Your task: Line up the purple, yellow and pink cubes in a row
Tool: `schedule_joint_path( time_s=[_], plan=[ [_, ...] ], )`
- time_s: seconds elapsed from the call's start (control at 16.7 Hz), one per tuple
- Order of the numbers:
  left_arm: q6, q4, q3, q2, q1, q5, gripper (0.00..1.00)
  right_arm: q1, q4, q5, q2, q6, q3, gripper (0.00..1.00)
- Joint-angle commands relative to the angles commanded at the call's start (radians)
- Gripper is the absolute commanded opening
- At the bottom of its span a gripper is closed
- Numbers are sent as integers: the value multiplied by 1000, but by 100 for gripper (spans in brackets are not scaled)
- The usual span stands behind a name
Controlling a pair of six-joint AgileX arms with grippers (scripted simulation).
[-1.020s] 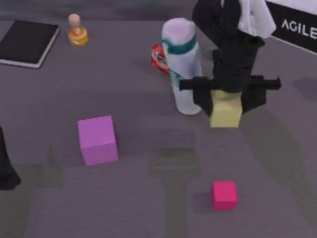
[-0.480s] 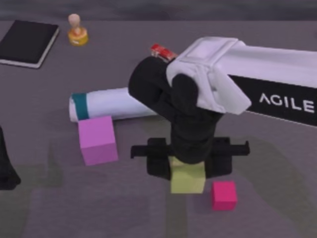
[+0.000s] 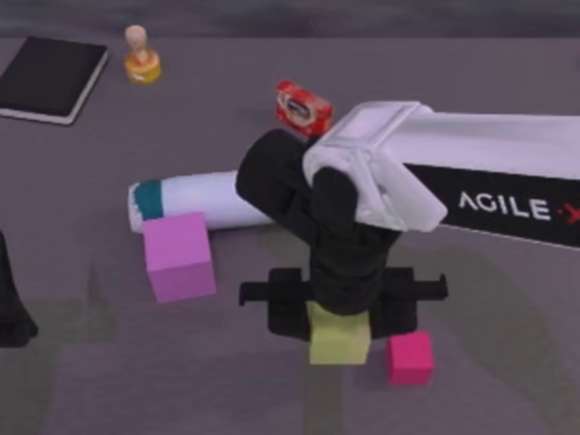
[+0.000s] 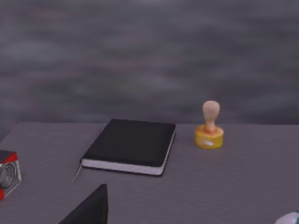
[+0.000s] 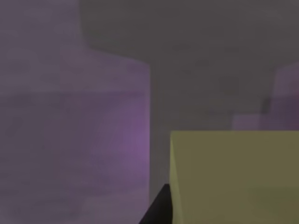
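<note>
Yellow cube (image 3: 339,343) gripped by right tool (image 3: 342,313), beside pink cube (image 3: 410,357)

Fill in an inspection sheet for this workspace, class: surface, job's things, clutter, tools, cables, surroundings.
Surface: grey table, no spills seen.
Job's things: purple cube on the left; yellow cube held beside pink cube.
Clutter: white roll lying flat behind the purple cube; red box; black notebook; wooden stamp.
Tools: right tool shut on yellow cube; left arm parked at the left edge.
Cables: nothing seen.
Surroundings: dark grey backdrop.
</note>
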Motion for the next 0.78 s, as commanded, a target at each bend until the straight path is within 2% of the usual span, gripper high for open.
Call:
schedule_joint_path(
  time_s=[0.24,0.48,0.78],
  plan=[
    [0,0,0,0,0,0,100,2,131,0,44,3,-84,0],
    [0,0,0,0,0,0,100,2,142,1,49,4,-92,0],
    [0,0,0,0,0,0,100,2,142,1,49,4,-92,38]
  ],
)
